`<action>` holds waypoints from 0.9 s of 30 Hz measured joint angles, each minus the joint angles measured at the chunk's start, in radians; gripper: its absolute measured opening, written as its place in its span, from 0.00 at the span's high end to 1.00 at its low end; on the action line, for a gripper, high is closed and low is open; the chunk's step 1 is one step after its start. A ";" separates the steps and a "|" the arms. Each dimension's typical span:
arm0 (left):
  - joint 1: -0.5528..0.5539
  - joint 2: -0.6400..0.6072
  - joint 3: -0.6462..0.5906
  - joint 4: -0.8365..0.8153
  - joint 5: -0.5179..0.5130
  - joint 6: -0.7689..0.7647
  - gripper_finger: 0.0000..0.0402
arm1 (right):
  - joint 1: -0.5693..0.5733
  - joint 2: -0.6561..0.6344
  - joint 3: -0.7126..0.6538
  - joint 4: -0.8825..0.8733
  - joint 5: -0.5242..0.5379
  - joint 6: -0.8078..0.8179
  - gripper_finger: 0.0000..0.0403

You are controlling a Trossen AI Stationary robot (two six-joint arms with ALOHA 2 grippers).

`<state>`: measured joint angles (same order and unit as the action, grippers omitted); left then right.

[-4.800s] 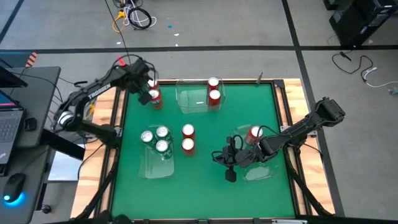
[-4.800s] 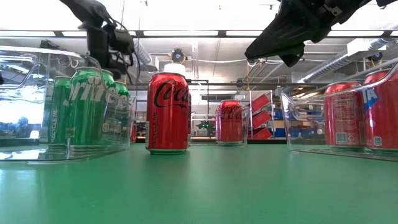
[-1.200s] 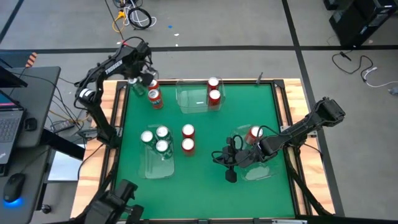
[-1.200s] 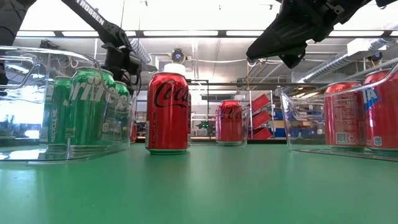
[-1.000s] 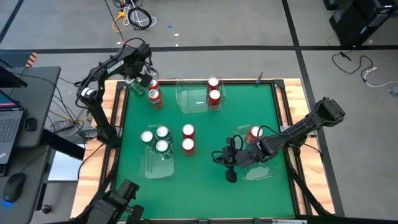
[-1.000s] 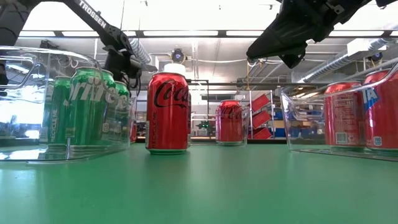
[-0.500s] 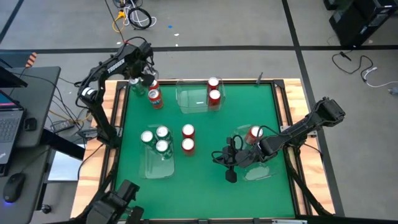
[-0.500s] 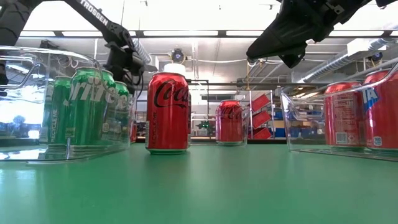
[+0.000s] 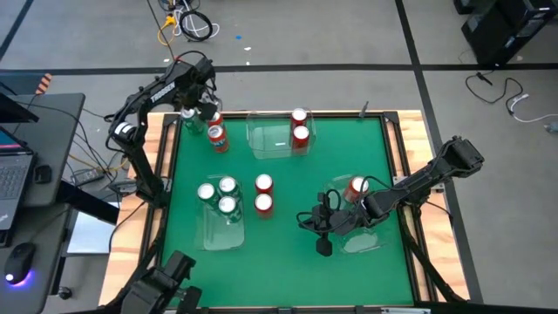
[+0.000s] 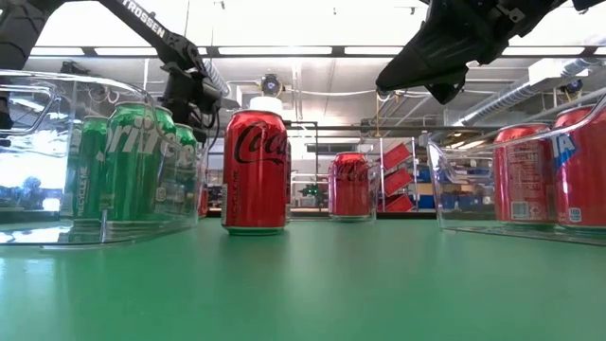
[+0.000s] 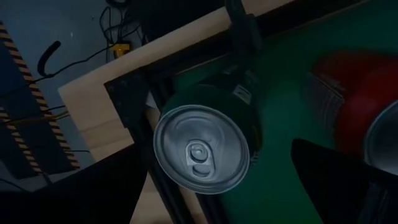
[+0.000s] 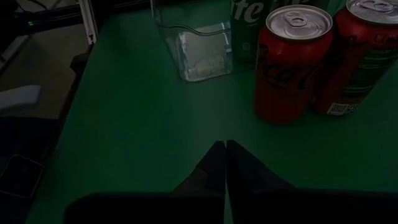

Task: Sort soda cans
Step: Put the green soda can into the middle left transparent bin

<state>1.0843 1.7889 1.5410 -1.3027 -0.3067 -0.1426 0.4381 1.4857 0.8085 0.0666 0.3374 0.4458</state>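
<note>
Nearest, over the green surface [image 9: 288,262], the right hand [image 9: 323,248] hovers clenched and empty beside a clear tray [image 9: 362,228] holding red cans [image 9: 357,187]. Mid-surface, three green cans [image 9: 220,195] sit in another tray [image 9: 221,234], with two red cans [image 9: 263,194] just beside it. Farther back, two red cans [image 9: 300,126] stand at a third tray [image 9: 271,138]. At the far left corner, the left hand [image 9: 195,112] hovers released over a green can [image 11: 202,146] next to more red cans [image 9: 215,133].
</note>
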 joint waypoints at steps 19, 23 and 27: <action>0.016 0.001 -0.098 0.091 0.001 0.040 0.02 | 0.000 0.000 0.000 -0.001 0.000 -0.003 0.99; 0.016 0.001 -0.120 0.111 -0.003 0.070 0.02 | 0.000 0.000 0.000 -0.001 0.000 -0.003 1.00; 0.016 -0.001 -0.145 0.143 -0.003 0.113 0.02 | 0.000 0.000 0.000 -0.001 0.000 -0.003 0.99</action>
<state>1.1000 1.7878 1.3960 -1.1599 -0.3092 -0.0296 0.4381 1.4857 0.8086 0.0654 0.3374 0.4423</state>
